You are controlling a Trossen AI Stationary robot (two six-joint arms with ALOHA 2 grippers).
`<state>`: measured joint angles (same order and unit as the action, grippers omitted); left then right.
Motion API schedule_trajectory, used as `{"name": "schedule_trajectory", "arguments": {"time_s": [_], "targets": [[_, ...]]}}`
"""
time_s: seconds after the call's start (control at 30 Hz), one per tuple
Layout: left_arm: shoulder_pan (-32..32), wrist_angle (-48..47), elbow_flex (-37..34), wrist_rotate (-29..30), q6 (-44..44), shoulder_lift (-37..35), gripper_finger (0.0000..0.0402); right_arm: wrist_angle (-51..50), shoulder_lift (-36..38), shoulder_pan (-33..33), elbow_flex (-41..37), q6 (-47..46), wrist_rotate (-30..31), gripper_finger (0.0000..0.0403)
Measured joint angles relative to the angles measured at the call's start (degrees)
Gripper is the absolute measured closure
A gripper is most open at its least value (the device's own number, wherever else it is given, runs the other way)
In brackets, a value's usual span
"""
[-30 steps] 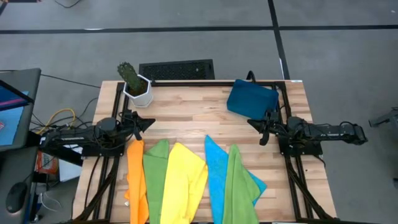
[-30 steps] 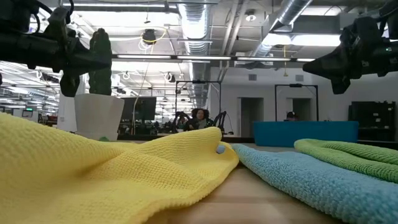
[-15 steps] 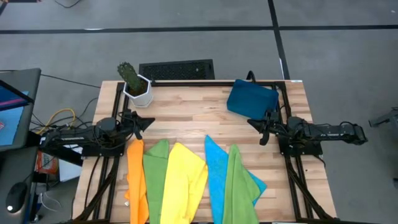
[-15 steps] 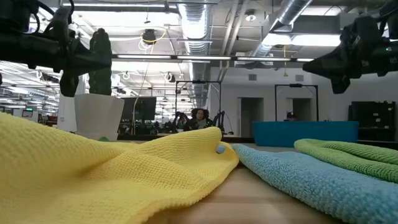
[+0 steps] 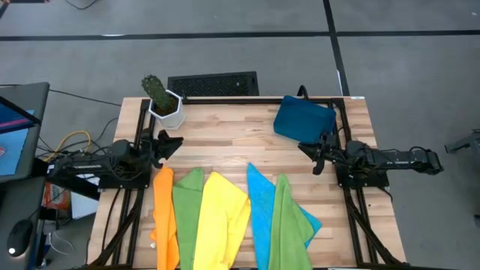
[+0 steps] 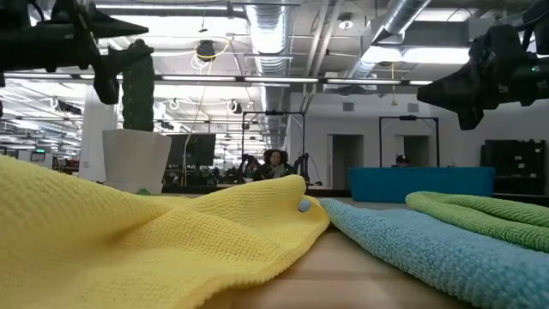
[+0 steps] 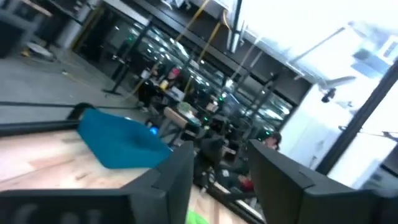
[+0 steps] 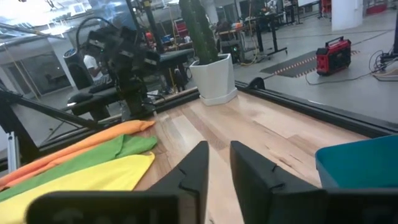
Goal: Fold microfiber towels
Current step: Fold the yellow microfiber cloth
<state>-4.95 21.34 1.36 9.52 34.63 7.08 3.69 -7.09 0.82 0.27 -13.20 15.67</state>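
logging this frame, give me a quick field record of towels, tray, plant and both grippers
towels: five, laid side by side along the near edge: orange towel, green towel, yellow towel, blue towel, second green towel
folded: none yet
tray: blue tray, far right corner
plant: potted cactus, far left corner
left gripper: open, above the table, empty
right gripper: open, narrow gap, empty

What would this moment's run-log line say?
left claw: open, empty, table's left edge | right claw: open, empty, beside tray | towels: five, unfolded, untouched
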Motion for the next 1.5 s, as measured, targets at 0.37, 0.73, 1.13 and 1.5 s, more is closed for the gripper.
{"name": "schedule_trajectory", "arguments": {"time_s": [0.37,0.73,1.13,1.5], "targets": [[7.0,-8.9,15.2,1.5,-7.8,29.9,0.0212,-0.7,0.0,-0.1,0.0,-1.6,-3.5,0.0229],[7.5,-20.4,31.4,-5.3,-21.0,62.5,0.0212,-1.1,0.0,-0.1,0.0,-3.3,-3.8,0.0223],[4.6,-20.9,31.8,-5.2,-25.9,77.7,0.0212,-1.1,0.0,-0.1,0.0,-3.3,-3.8,0.0222],[4.6,-24.6,31.2,-3.7,-28.6,78.4,0.0212,-1.1,0.0,-0.1,0.0,-3.4,-3.8,0.0223]]}}
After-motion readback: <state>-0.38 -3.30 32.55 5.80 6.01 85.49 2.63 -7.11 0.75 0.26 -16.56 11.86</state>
